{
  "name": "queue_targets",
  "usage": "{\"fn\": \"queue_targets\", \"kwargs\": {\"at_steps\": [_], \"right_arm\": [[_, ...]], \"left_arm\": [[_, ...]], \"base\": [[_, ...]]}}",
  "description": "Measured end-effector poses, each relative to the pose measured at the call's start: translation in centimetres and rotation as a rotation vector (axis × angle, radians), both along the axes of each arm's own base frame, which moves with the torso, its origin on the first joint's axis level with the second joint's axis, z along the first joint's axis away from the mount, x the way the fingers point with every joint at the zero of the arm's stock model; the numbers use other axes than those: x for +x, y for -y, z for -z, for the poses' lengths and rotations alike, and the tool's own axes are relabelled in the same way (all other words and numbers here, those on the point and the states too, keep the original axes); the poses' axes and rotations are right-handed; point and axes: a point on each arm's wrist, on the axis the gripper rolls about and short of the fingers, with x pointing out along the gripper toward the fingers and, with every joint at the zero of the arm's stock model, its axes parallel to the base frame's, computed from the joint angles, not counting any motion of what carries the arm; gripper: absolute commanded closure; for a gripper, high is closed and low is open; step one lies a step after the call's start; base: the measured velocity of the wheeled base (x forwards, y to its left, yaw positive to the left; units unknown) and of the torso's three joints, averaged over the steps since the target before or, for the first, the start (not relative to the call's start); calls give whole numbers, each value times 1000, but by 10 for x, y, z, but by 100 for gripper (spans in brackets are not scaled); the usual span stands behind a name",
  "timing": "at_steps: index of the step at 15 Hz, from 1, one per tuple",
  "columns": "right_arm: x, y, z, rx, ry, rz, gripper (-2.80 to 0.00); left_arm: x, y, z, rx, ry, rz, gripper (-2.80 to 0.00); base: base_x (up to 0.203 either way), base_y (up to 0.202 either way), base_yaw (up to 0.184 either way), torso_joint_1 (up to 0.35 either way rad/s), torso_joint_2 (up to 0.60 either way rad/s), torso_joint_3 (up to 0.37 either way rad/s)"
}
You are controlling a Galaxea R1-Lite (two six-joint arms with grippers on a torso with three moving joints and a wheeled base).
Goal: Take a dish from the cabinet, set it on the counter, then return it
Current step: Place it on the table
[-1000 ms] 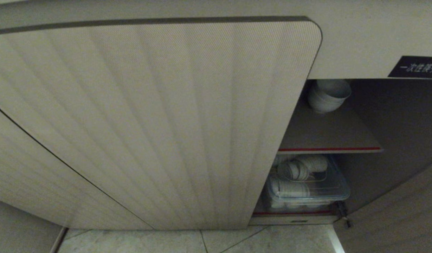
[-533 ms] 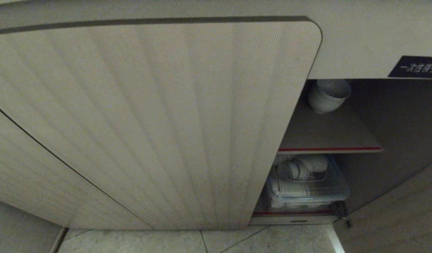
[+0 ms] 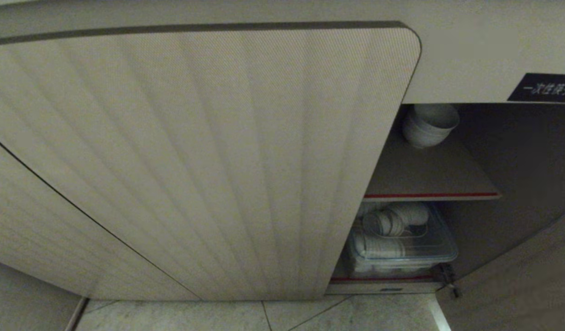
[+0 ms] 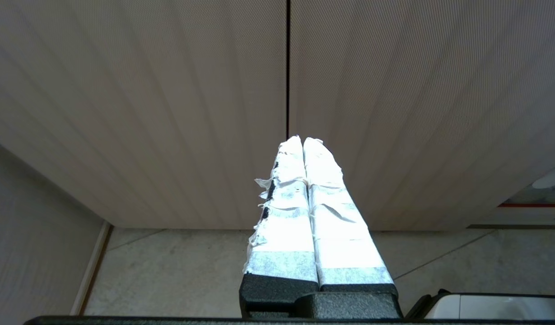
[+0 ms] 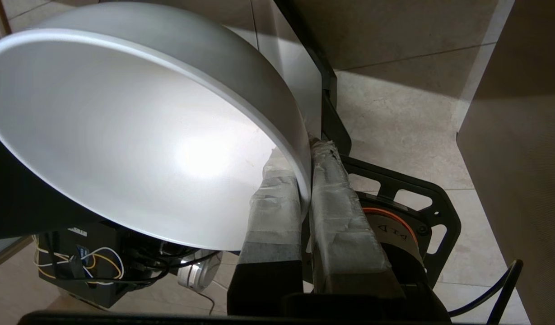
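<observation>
Dish [image 5: 137,135] rim in right pincer [image 5: 304,180]

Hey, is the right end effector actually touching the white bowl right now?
Touching. The right wrist view shows the right end effector clamped on the rim of the dish, one taped finger inside the wall and one outside.

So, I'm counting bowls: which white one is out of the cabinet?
The single bowl pinched at its rim by the right tool; the stacked bowls sit on the upper shelf.
</observation>
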Motion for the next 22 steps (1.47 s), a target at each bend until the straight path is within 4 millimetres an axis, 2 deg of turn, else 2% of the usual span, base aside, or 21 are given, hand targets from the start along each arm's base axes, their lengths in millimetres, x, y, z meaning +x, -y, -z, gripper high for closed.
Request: {"fn": "queue_targets", "kwargs": {"at_steps": [22], "right_arm": [[-14,5,-4,-70,-78,-68,0]], "left_arm": [[0,0,0,0,0,0,0]], "base": [[0,0,0,0,0,0]]}}
